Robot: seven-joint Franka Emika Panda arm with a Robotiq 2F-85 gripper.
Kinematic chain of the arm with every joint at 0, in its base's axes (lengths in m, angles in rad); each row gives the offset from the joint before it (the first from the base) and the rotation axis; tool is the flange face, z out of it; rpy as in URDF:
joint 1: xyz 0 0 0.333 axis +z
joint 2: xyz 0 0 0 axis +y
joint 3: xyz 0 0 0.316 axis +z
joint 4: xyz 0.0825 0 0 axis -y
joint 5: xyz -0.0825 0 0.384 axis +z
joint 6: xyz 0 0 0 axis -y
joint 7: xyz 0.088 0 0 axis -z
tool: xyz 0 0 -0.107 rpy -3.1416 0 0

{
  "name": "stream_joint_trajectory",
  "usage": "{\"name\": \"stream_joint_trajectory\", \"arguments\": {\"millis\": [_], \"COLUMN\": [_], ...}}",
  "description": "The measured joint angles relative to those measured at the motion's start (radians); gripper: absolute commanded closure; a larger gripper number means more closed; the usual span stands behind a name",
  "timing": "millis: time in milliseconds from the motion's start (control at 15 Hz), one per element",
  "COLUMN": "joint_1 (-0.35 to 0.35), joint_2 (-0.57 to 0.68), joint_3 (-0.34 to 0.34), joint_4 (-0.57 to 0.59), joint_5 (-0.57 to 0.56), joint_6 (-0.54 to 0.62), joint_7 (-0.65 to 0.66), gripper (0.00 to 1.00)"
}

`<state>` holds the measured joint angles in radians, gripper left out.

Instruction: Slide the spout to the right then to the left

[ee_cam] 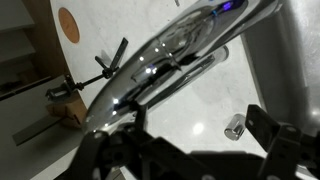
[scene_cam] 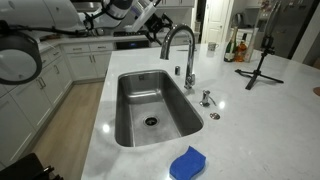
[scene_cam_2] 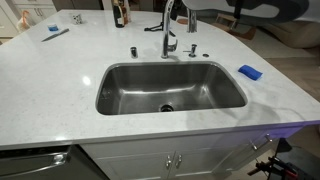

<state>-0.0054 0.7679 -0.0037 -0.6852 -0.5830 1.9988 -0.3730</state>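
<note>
Spout: we see the spout (scene_cam: 178, 42) upright behind the sink (scene_cam: 135, 120), arched over the basin.
Gripper: the gripper (scene_cam: 156, 28) sits up at the arch; in the wrist view its fingers (ee_cam: 270, 135) are spread wide, clasping nothing.
Contact: we cannot tell.
Sponge: a blue sponge (scene_cam: 186, 163) lies on the counter (scene_cam: 260, 110).

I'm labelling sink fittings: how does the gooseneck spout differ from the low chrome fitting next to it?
The spout rises tall and arches over the basin; the low fitting is a short stub on the counter. The spout is a thin bent tube; the low fitting looks squat. Both are shiny chrome beside the basin.
</note>
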Motion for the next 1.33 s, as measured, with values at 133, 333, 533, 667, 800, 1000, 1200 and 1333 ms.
{"name": "stream_joint_trajectory", "arguments": {"millis": [133,333,533,667,800,1000,1200,1333], "joint_1": [-0.011,-0.027,-0.045,-0.062,-0.079,-0.108,-0.141,-0.163], "joint_2": [-0.01,-0.028,-0.053,-0.074,-0.094,-0.124,-0.153,-0.171], "joint_3": [0.006,0.022,0.037,0.049,0.054,0.056,0.057,0.057], "joint_4": [-0.01,-0.028,-0.054,-0.077,-0.103,-0.142,-0.184,-0.21], "joint_5": [0.016,0.043,0.085,0.114,0.142,0.176,0.197,0.208], "joint_6": [0.0,-0.006,-0.017,-0.02,-0.021,-0.022,-0.026,-0.033], "joint_7": [0.0,0.0,0.0,0.0,0.0,0.0,0.0,0.0], "gripper": [0.0,0.0,0.0,0.0,0.0,0.0,0.0,0.0]}}
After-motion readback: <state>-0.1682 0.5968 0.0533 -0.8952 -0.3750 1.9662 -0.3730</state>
